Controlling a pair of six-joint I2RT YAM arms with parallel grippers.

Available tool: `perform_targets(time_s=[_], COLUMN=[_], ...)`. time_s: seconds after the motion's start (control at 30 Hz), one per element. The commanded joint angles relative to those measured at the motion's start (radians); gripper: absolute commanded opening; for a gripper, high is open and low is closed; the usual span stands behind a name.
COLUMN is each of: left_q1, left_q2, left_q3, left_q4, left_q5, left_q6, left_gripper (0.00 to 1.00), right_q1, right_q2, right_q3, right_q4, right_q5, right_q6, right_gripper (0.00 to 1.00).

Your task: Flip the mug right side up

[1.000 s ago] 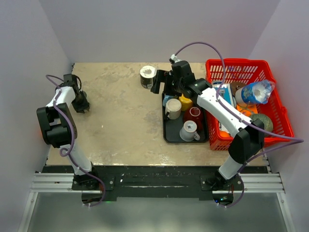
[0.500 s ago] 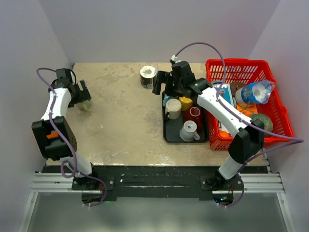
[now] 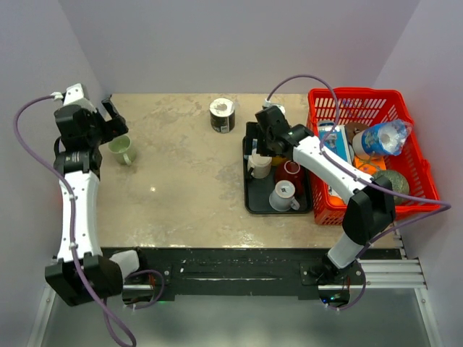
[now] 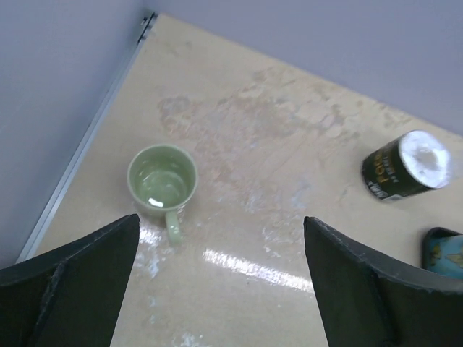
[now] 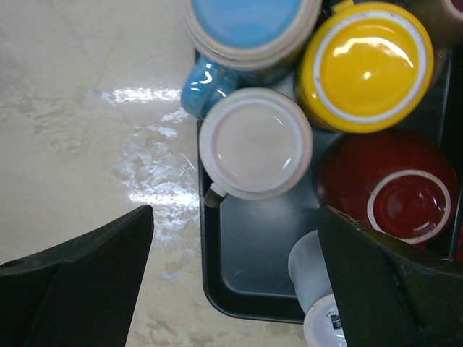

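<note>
Beige table, far-left corner — the mug stood mouth-up and free, so the left gripper hung above it, spread and empty; the right gripper gaped, holding nothing, over inverted cups in the tray.

Bright, even overhead light; white glare streaks the worktop beside the green mug; shadows soft, focus sharp.
</note>
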Motion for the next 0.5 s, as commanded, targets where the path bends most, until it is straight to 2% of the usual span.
perform_targets(time_s=[0.0, 0.17, 0.23, 0.47], left_q1=[-0.002, -0.003, -0.005, -0.016], left_q2=[-0.15, -0.143, -0.149, -0.166], left_q3=[-0.102, -0.079, -0.082, -0.116], left_q4=[0.271, 0.283, 0.283, 0.226], left_q5=[0.119, 0.199, 0.199, 0.042], left_q6=[-0.05, -0.084, -0.09, -0.148], left_gripper=[0.99, 0.99, 0.99, 0.99], right_q1=[0.038, 0.111, 0.134, 0.148], right_q2=[-0.014, 0.019, 0.041, 0.151], right_q3=[-0.021, -0.036, -0.037, -0.017], right_q4=[-0.041, -0.063, -0.058, -0.178], right_q5=[0.168, 0.274, 0.299, 0.352], right_q6=[0.184, 0.407, 0.447, 0.709], right_gripper=[0.97, 0.97, 0.96, 0.92])
